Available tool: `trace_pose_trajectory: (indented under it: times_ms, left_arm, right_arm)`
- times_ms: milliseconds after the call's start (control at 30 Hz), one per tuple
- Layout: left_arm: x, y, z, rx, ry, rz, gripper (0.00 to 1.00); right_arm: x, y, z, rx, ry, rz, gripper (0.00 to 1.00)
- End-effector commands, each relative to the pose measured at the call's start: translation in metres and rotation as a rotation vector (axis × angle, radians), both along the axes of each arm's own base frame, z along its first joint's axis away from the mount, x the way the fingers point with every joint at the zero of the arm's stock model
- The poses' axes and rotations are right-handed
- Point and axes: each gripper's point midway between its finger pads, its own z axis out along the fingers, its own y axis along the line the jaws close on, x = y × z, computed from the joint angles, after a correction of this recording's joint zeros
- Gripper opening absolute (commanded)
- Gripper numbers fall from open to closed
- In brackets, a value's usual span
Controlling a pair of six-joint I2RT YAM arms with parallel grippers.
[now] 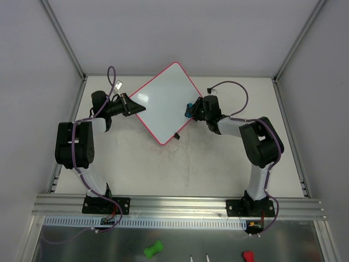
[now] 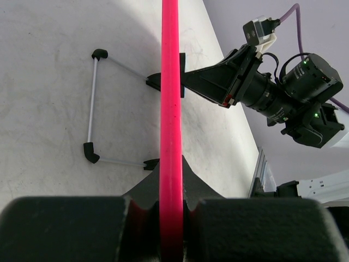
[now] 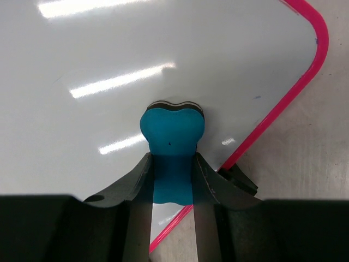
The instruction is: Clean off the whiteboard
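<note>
Right jaws, closed on the blue eraser (image 3: 172,131), rest it at the whiteboard (image 1: 163,103) right corner; the white surface lies ahead. Left jaws clamp its left frame.

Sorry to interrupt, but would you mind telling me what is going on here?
The left gripper clamps the whiteboard by its pink edge, apparently steadying it. The right gripper holds a blue eraser against the white surface near a corner. The board looks almost clean, apart from a tiny blue speck.
</note>
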Motion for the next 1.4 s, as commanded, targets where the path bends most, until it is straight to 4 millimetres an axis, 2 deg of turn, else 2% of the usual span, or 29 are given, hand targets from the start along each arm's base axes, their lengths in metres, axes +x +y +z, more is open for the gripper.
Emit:
trace_pose_trajectory:
  times_ms: [0,233,533,633,733,800,833,967,1067,1200,1333,1367]
  left_arm:
    - [-0.008,-0.009,-0.004,-0.002,-0.007,-0.066,0.0]
    - [-0.008,-0.009,-0.004,-0.002,-0.006,-0.067,0.0]
    - [-0.007,-0.009,-0.004,-0.003,-0.005,-0.066,0.0]
    - [-0.007,-0.008,-0.004,-0.001,-0.005,-0.06,0.01]
    - [-0.007,-0.007,-0.004,0.003,-0.008,-0.049,0.08]
    - [-0.007,-0.006,-0.003,0.003,-0.011,-0.046,0.11]
    - [-0.007,-0.006,-0.003,0.003,-0.009,-0.046,0.14]
    - [-0.007,-0.003,-0.001,0.002,-0.014,-0.038,0.25]
    - [-0.007,-0.003,0.0,0.0,-0.015,-0.04,0.27]
    - [-0.007,-0.003,-0.001,-0.006,-0.011,-0.037,0.28]
    - [-0.009,-0.003,0.001,-0.008,-0.024,-0.036,0.35]
    - [-0.009,-0.001,0.003,-0.007,-0.031,-0.029,0.35]
  right_arm:
    - [-0.056,0.017,-0.058,-0.125,0.164,0.127,0.0]
    - [-0.074,0.045,-0.042,-0.19,0.077,0.246,0.0]
    - [-0.083,0.067,-0.004,-0.25,-0.062,0.343,0.0]
    - [-0.079,0.067,0.018,-0.261,-0.124,0.353,0.0]
    - [-0.073,0.066,0.045,-0.29,-0.184,0.37,0.0]
    - [-0.073,0.065,0.054,-0.313,-0.176,0.388,0.0]
    - [-0.07,0.068,0.069,-0.31,-0.207,0.395,0.0]
    - [-0.072,0.065,0.09,-0.307,-0.242,0.395,0.0]
    - [-0.074,0.062,0.101,-0.313,-0.259,0.394,0.0]
    - [-0.075,0.053,0.106,-0.34,-0.25,0.382,0.0]
    - [-0.078,0.039,0.105,-0.392,-0.203,0.354,0.0]
    - [-0.086,0.03,0.094,-0.433,-0.146,0.361,0.01]
